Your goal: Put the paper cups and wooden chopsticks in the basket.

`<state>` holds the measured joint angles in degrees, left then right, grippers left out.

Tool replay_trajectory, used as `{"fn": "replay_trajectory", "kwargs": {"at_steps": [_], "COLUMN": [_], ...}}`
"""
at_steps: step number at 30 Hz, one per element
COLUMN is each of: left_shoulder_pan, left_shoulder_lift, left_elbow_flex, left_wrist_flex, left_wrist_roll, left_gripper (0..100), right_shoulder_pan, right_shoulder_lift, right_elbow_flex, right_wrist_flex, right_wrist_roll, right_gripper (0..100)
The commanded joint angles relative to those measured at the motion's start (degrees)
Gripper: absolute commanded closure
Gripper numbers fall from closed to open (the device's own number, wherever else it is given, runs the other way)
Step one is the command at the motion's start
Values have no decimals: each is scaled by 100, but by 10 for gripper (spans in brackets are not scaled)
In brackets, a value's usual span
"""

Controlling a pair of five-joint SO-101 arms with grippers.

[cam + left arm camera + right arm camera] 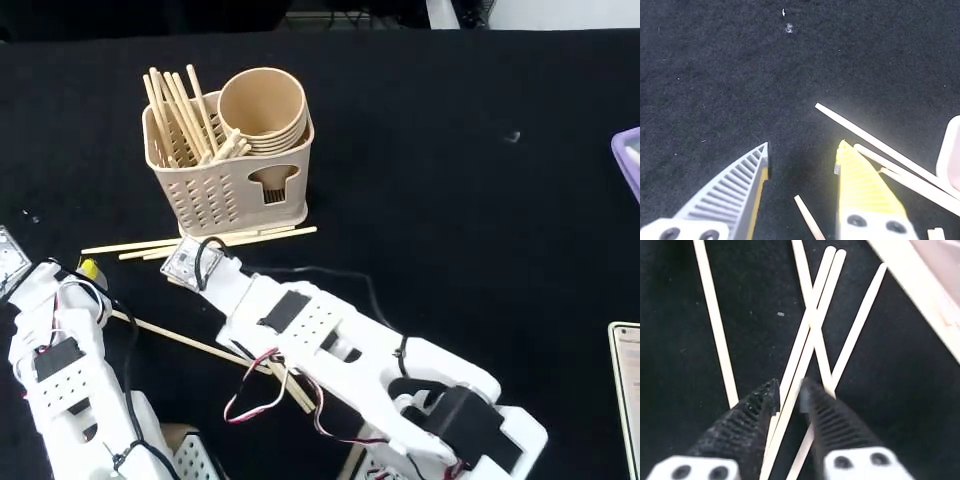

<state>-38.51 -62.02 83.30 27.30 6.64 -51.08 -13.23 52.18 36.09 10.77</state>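
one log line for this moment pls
paper cups: in basket | loose chopsticks: lying in front of basket | right gripper: astride loose chopsticks, grip unclear | left gripper: open, empty

Nested paper cups (262, 105) and chopsticks (178, 110) (leaning) sit in the basket (225, 190); loose chopsticks (200, 241) lie beside it.

Black, felt-like desk (450, 250). At 10 o'clock: beige slotted basket (225, 195), upright. Just beside its 6 o'clock side: loose chopsticks (215, 239), flat in shallow bundle, several crossing, ends toward 3 and 9 o'clock. Toward 7 o'clock: single long chopstick (170, 336), flat, running diagonally from 9 toward 5 o'clock, far end hidden. At 3 o'clock edge: purple object (628, 160), cut off. At 4 o'clock edge: pale card (627, 375), flat. Near 1 o'clock: small pale speck (512, 136).
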Motion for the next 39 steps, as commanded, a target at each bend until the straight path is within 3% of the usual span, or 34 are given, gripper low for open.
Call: {"fn": "replay_trajectory", "kwargs": {"at_steps": [1,8,16,19,28,39], "left_shoulder_pan": [13,13,13,13,13,13], "left_shoulder_lift": [-53,-53,-53,-53,-53,-53], "left_elbow_flex": [-31,-31,-31,-31,-31,-31], "left_wrist_flex": [-88,-79,-79,-79,-88,-88], "left_wrist_roll": [-26,-26,-26,-26,-26,-26], "left_gripper": [780,780,780,780,780,780], "right_shoulder_pan": [88,79,114,123,123,132], "right_shoulder_lift": [119,884,1182,1033,127,75], "right_elbow_flex": [-136,-611,-1147,-1138,-637,-541], "right_wrist_flex": [-141,-88,642,659,668,668], "right_wrist_roll": [44,44,185,299,651,844], "right_gripper": [810,874,907,993,988,982]}}
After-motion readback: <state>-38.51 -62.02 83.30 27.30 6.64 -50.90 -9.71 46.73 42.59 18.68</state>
